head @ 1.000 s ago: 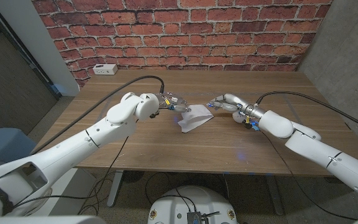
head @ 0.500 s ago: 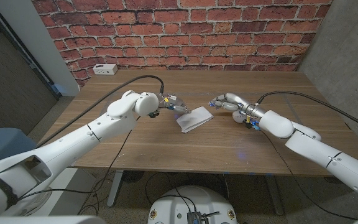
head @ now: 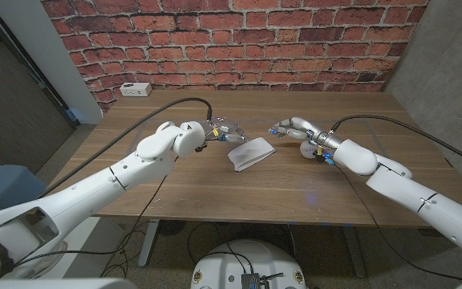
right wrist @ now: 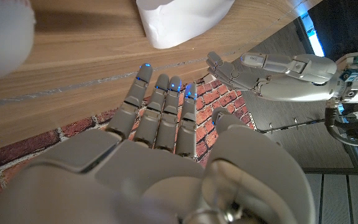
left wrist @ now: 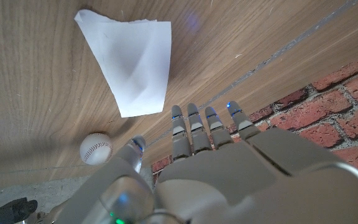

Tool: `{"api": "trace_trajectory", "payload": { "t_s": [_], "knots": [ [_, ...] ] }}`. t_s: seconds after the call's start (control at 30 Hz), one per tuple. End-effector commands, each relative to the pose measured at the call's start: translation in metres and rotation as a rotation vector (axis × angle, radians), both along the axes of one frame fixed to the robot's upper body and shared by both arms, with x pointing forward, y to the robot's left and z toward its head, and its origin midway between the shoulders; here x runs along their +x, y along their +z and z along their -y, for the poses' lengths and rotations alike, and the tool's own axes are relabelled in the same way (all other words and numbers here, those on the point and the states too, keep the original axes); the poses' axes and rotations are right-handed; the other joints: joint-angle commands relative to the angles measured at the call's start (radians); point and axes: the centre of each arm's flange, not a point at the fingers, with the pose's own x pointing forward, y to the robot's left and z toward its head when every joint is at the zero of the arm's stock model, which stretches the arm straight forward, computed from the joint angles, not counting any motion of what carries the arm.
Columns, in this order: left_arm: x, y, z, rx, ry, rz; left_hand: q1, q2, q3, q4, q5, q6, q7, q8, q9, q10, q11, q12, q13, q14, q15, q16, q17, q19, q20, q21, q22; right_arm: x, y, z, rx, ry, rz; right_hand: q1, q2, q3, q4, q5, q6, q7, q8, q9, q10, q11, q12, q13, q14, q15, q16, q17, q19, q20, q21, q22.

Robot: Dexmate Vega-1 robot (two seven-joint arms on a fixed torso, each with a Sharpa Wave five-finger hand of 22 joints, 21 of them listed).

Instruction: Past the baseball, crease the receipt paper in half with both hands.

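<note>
Receipt (head: 251, 152) folded, flat on table (head: 215, 193) between hands, ball (left wrist: 96, 149) beside it. Left hand (head: 224, 131) has backed off and right hand (head: 289, 131) has stayed nearly still, fingers spread, holding nothing.

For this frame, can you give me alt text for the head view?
A folded white receipt paper lies on the wooden table between two robot hands. The left hand and right hand hover on either side of it, fingers apart, holding nothing. A brick wall stands behind the table.

Head overlooks table (head: 215, 189) — wrists close, inverted.
</note>
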Motion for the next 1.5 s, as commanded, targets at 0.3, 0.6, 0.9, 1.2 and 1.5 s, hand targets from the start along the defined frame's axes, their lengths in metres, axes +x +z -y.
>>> {"api": "trace_trajectory", "payload": {
  "t_s": [0.3, 0.6, 0.9, 1.2, 1.5],
  "knots": [
    [0.025, -0.01, 0.013, 0.018, -0.133, -0.233, -0.015, 0.083, 0.031, 0.055, 0.012, 0.065, 0.033, 0.02, 0.002, 0.07, -0.011, 0.028, -0.004, 0.05, -0.042, 0.011, 0.001, 0.063, 0.002, 0.023, 0.008, 0.001, 0.004, 0.0, 0.009, -0.001, 0.007, -0.005, -0.003, 0.001, -0.007, -0.004, -0.001, 0.005, 0.002, 0.001, 0.002, 0.006, 0.006, 0.001, 0.003, 0.002, 0.006, 0.002, 0.008, 0.002, -0.004, 0.002],
    [0.028, -0.015, 0.02, 0.052, -0.113, -0.295, -0.022, 0.08, 0.048, 0.082, 0.012, 0.137, 0.066, 0.031, 0.001, 0.158, 0.018, 0.049, -0.006, 0.153, -0.038, 0.029, -0.003, 0.106, -0.009, 0.041, 0.009, 0.0, 0.007, -0.001, 0.006, -0.003, 0.032, -0.004, -0.001, 0.004, -0.009, -0.004, 0.002, 0.005, 0.002, 0.001, 0.003, 0.005, 0.006, 0.002, 0.005, 0.002, 0.007, 0.001, 0.01, 0.003, -0.004, 0.002],
    [0.025, -0.017, 0.027, 0.107, -0.069, -0.276, -0.026, 0.067, 0.054, 0.083, 0.01, 0.233, 0.101, 0.046, 0.001, 0.249, 0.051, 0.065, -0.006, 0.254, -0.018, 0.033, -0.005, 0.17, -0.038, 0.067, 0.008, -0.005, 0.006, -0.017, -0.104, -0.017, 0.122, 0.071, 0.023, 0.08, -0.068, 0.016, -0.003, 0.001, 0.0, 0.001, -0.014, 0.001, 0.001, 0.002, -0.013, -0.001, 0.006, 0.0, 0.004, -0.003, -0.01, 0.002],
    [0.022, -0.017, 0.028, 0.124, -0.05, -0.243, -0.027, 0.064, 0.054, 0.082, 0.01, 0.238, 0.103, 0.042, 0.001, 0.25, 0.051, 0.061, -0.006, 0.252, -0.02, 0.026, -0.005, 0.171, -0.035, 0.067, 0.008, -0.011, -0.008, -0.047, -0.373, -0.086, 0.29, 0.152, 0.029, 0.159, -0.123, 0.031, 0.065, -0.03, 0.016, 0.002, -0.035, -0.013, 0.003, 0.004, -0.056, -0.031, 0.018, 0.028, -0.031, -0.037, -0.025, 0.002],
    [0.023, -0.019, 0.027, 0.118, -0.041, -0.255, -0.027, 0.062, 0.054, 0.081, 0.009, 0.23, 0.104, 0.035, 0.001, 0.246, 0.051, 0.056, -0.006, 0.254, -0.02, 0.023, -0.005, 0.17, -0.036, 0.067, 0.008, -0.007, -0.013, -0.073, -0.517, -0.12, 0.361, 0.214, 0.032, 0.229, -0.118, 0.045, -0.029, -0.054, -0.016, 0.005, -0.131, -0.044, -0.014, 0.004, -0.137, -0.072, 0.014, 0.057, -0.042, -0.092, -0.025, 0.004]
  ]
}}
